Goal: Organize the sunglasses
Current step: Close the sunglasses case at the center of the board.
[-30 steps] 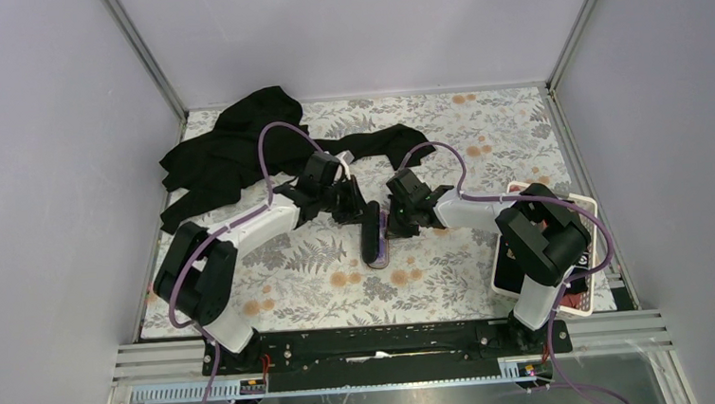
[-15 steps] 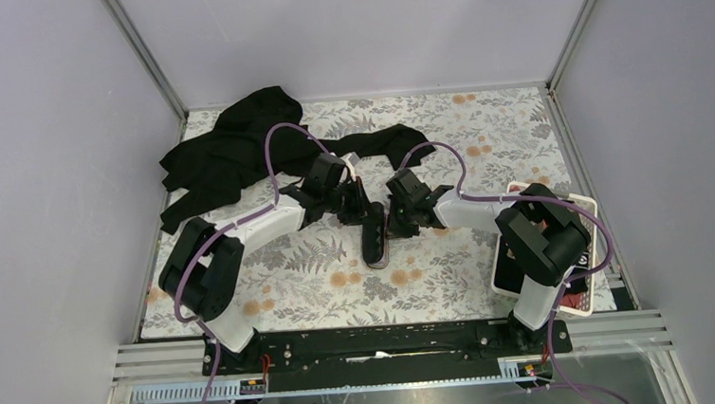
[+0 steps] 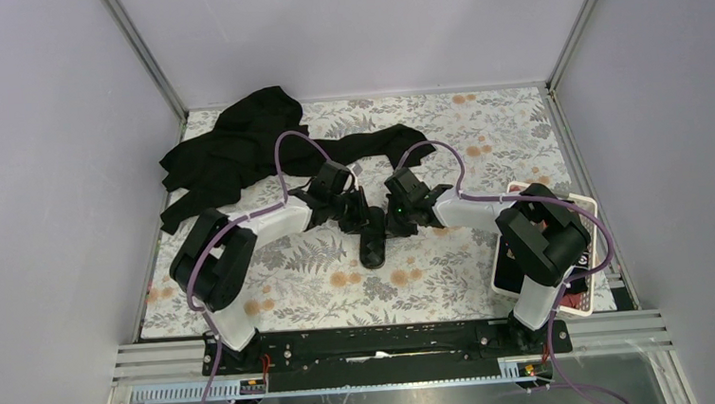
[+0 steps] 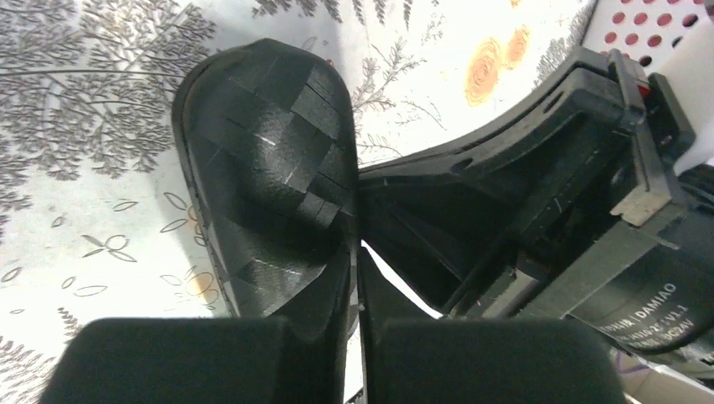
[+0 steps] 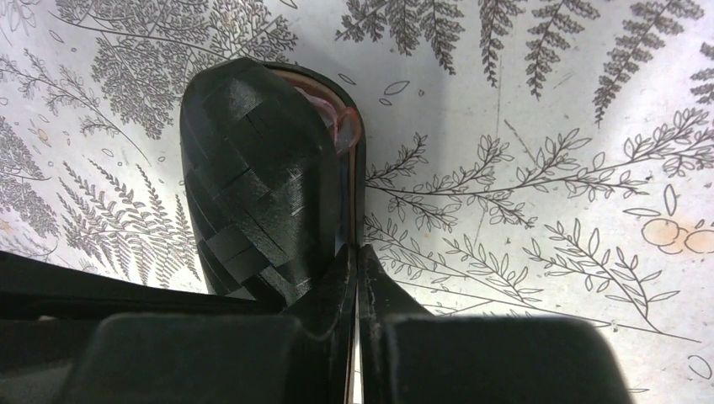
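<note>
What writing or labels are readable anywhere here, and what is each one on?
"DAMIAO": on the black motor housing of the other arm, seen in the left wrist view.
The line printed under it: too blurred to read for certain.
Red and black print on the white box at the right edge of the table: too small to read.
The black case bears no text.

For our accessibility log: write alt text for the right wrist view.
A black oval case with a woven texture lies almost shut on a fern-print tablecloth, with pink sunglasses peeking from the gap at its far end. The right end effector, fingers together, sits at the case's near edge.
</note>
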Controlling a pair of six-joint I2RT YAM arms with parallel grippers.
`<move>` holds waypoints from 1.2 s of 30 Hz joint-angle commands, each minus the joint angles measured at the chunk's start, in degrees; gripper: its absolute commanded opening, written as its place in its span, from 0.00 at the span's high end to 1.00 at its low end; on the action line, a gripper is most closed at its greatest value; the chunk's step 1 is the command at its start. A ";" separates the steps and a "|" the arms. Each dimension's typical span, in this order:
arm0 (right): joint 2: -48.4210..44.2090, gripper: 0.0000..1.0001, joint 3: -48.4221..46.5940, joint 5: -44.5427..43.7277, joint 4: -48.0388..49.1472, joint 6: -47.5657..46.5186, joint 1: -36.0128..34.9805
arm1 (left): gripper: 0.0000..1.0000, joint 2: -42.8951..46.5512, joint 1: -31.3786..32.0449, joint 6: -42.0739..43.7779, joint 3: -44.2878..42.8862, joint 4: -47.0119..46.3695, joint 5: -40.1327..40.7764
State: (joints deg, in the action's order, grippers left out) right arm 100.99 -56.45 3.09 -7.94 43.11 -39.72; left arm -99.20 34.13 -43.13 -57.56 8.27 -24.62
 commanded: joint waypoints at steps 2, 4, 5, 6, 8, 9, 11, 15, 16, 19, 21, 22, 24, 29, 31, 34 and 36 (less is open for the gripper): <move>-1.14 1.00 -1.74 0.18 -0.27 -0.61 -0.61 | 0.90 -0.56 0.51 1.27 1.29 2.57 1.36; -1.29 1.00 -1.74 0.07 -0.48 -0.66 -0.62 | 0.89 1.03 0.50 1.97 0.47 4.14 2.50; -1.51 1.00 -1.69 0.06 -0.53 -0.65 -0.62 | 0.89 2.00 0.51 2.40 -0.47 5.30 3.25; -1.76 1.00 -1.66 0.07 -0.57 -0.66 -0.62 | 0.89 3.00 0.50 2.87 -1.10 6.82 3.98; -2.56 1.00 -1.64 -0.09 -0.68 -0.59 -0.62 | 0.87 5.20 0.49 3.77 -2.57 8.91 5.57; -2.96 0.99 -1.69 -0.22 -0.93 -0.65 -0.62 | 0.87 6.38 0.48 4.15 -3.04 9.74 6.35; -3.96 0.96 -1.75 -1.04 -1.53 -0.78 -0.62 | 0.86 7.54 0.48 4.89 -3.97 11.29 7.71; -6.44 0.88 -1.12 -2.80 -2.50 -1.46 -0.62 | 0.84 7.94 0.50 5.20 -3.94 12.09 8.47; -6.95 0.88 -0.98 -2.77 -2.69 -1.52 -0.62 | 0.84 7.76 0.49 5.12 -3.69 11.93 8.27; -7.82 0.86 -0.79 -2.81 -2.95 -1.65 -0.62 | 0.79 7.21 0.58 5.10 -3.33 11.68 7.34; -8.58 0.81 -0.42 -2.47 -2.75 -1.66 -0.62 | 0.69 7.15 0.59 5.23 -3.19 11.72 7.44; -8.92 0.79 -0.16 -2.32 -2.61 -1.48 -0.62 | 0.64 7.24 0.59 5.25 -3.09 11.68 7.52; -9.58 0.78 0.37 -2.10 -1.95 -1.31 -0.62 | 0.53 7.27 0.59 5.41 -2.96 11.63 7.50; -9.95 0.77 0.89 -1.88 -1.74 -1.11 -0.66 | 0.34 6.91 0.67 5.64 -1.72 10.35 5.82; -10.71 0.72 1.12 -2.70 -2.14 -0.86 -0.62 | 0.33 6.95 0.76 5.59 -1.06 10.23 5.81; -12.77 0.61 1.21 -6.28 -3.89 -1.27 -0.53 | 0.32 6.87 0.86 5.60 -0.39 10.03 5.81; -14.04 0.51 1.33 -8.83 -5.57 -2.12 -0.27 | 0.30 6.79 1.34 6.03 -0.39 10.09 6.11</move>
State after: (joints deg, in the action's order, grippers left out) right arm 91.85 -55.16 -0.23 -10.83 42.24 -39.77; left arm -91.74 34.52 -38.37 -58.89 19.11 -18.48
